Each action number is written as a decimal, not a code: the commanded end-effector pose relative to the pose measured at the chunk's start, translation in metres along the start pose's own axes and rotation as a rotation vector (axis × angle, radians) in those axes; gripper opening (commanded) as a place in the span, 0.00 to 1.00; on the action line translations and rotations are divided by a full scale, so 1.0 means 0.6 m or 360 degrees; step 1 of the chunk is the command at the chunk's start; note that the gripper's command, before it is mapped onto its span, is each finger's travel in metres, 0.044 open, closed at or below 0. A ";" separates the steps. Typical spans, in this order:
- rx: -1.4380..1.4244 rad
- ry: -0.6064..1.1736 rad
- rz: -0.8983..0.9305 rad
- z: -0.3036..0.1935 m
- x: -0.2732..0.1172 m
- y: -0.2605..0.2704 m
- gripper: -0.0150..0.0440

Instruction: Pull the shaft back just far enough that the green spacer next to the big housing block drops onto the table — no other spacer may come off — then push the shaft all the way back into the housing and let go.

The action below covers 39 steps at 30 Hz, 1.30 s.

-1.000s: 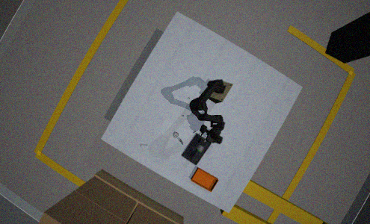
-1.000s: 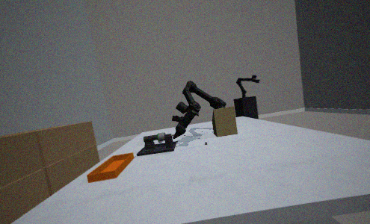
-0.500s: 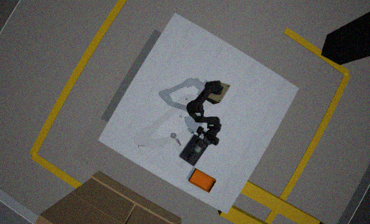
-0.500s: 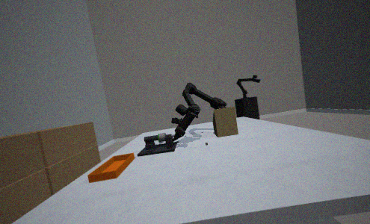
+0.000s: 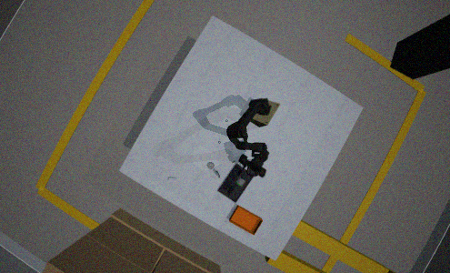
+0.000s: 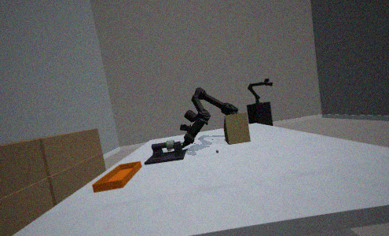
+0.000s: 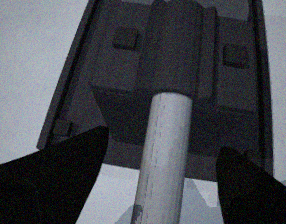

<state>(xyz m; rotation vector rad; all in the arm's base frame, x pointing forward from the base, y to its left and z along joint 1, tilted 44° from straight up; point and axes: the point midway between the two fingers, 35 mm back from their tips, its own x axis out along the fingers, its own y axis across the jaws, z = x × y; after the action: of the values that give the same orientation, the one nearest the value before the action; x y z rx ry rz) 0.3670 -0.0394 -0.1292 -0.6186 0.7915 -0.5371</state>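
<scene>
The pale shaft (image 7: 164, 150) sticks out of a dark block with a rounded top (image 7: 174, 50) on the dark fixture base (image 5: 228, 188) (image 6: 159, 160). A small green patch (image 5: 240, 183), the green spacer, shows with a pale piece beside it in the fixture's middle; in the exterior view the light and green pieces (image 6: 170, 145) sit between two dark upright blocks. How the spacers touch the housing is too small to tell. My gripper (image 7: 163, 146) (image 6: 184, 145) is partly open, its black fingers on either side of the shaft with gaps on both sides.
An orange tray (image 5: 245, 219) (image 6: 120, 175) lies beyond the fixture. A tan block (image 6: 238, 129) stands at the arm's base. A small round thing (image 5: 210, 165) and a dark sliver (image 5: 217, 174) show on the table left of the fixture in the top view.
</scene>
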 end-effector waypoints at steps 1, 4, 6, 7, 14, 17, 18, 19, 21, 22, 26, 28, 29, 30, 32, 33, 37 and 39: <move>0.0000 0.0001 0.0000 0.000 0.000 0.000 0.47; 0.0000 0.0001 0.0000 0.000 0.000 0.000 0.33; 0.0000 0.0001 0.0000 0.000 0.000 0.000 0.28; 0.0000 0.0001 0.0000 0.000 0.000 0.000 0.27; 0.0001 -0.0007 0.0004 -0.003 -0.003 0.000 0.25; 0.0001 -0.0007 0.0005 -0.005 -0.005 0.000 0.25; 0.0001 -0.0007 0.0005 -0.006 -0.006 0.000 0.25; 0.0001 -0.0007 0.0005 -0.007 -0.006 0.000 0.25; 0.0001 -0.0007 0.0005 -0.008 -0.008 0.000 0.25; 0.0001 -0.0007 0.0005 -0.009 -0.009 0.000 0.25; 0.0001 -0.0007 0.0005 -0.012 -0.011 0.000 0.25; 0.0001 -0.0007 0.0005 -0.014 -0.013 0.000 0.25; 0.0001 -0.0007 0.0005 -0.014 -0.014 0.000 0.25; 0.0001 -0.0007 0.0005 -0.015 -0.014 0.000 0.25; 0.0001 -0.0007 0.0005 -0.016 -0.016 0.000 0.25; 0.0001 -0.0007 0.0005 -0.017 -0.016 0.000 0.25; 0.0001 -0.0007 0.0005 -0.017 -0.016 0.000 0.25; 0.0001 -0.0007 0.0005 -0.016 -0.015 0.000 0.25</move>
<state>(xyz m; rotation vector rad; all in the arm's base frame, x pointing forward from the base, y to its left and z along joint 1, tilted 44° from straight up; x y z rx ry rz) 0.3555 -0.0363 -0.1300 -0.6179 0.7873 -0.5313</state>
